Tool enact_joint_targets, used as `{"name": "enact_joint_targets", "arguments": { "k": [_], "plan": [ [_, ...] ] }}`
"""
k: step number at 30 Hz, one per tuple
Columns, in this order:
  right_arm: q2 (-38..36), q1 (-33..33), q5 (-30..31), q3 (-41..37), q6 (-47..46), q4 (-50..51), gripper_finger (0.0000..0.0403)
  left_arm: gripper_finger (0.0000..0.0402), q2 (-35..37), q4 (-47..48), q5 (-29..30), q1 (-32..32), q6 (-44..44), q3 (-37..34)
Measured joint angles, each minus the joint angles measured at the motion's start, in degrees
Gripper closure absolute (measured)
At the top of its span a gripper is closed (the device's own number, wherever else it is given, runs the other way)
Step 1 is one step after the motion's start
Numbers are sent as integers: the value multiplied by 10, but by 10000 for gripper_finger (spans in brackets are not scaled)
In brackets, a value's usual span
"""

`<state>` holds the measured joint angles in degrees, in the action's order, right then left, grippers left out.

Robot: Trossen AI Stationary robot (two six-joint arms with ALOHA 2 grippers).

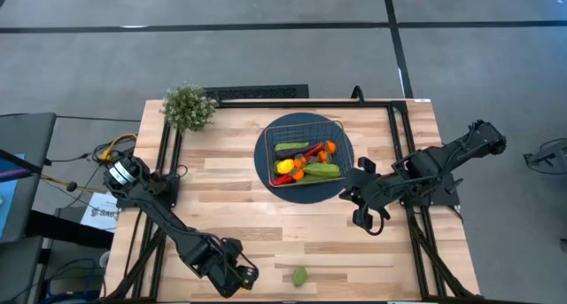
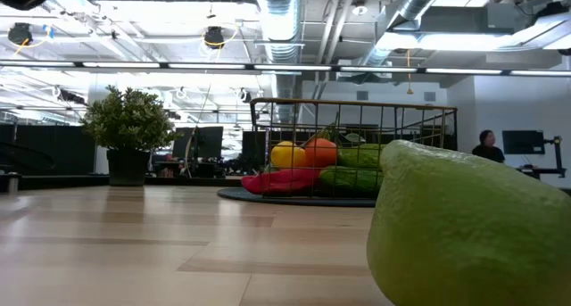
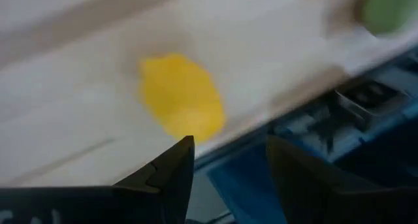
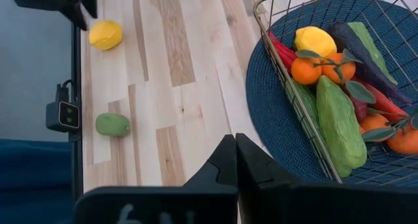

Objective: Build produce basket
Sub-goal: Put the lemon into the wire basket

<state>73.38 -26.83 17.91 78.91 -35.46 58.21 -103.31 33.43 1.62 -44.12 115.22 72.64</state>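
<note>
The wire basket (image 1: 301, 127) stands on a round blue mat (image 1: 266, 167) at mid-table and holds produce: a lemon, small oranges, green cucumbers, a red pepper and an eggplant (image 4: 356, 51). A loose yellow lemon (image 3: 181, 96) and a green lime (image 1: 300, 276) lie on the wood near the table's front edge. My left gripper (image 3: 230, 140) hovers open at that edge, its fingertips just short of the lemon and not touching it. My right gripper (image 4: 235, 142) hangs shut and empty above the table, right of the basket.
A bushy potted plant (image 1: 188, 106) stands at the far left corner. The lime (image 2: 464, 226) lies right before the low camera and fills that view's right side. Bare wood stretches between the basket and the front edge (image 4: 176, 74).
</note>
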Motion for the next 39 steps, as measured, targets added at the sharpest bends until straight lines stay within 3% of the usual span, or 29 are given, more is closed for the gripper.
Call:
{"name": "enact_joint_targets", "arguments": {
  "k": [3,9,16,23,27,39],
  "plan": [
    [0,0,0,0,0,0,397,226,0,-28,-24,-6,-33,0],
    [0,0,0,0,0,0,397,226,1,-40,-130,-26,-107,0],
    [0,9,0,0,-1,-4,397,226,-17,-2,-86,-41,-123,0],
    [0,26,0,0,-1,-5,397,226,-81,-16,-132,-40,-158,0],
    [0,26,0,0,-1,-5,397,226,-93,-20,-110,-28,-168,0],
    [0,26,0,0,-12,-6,397,226,-92,-9,42,64,-314,0]
  ]
}}
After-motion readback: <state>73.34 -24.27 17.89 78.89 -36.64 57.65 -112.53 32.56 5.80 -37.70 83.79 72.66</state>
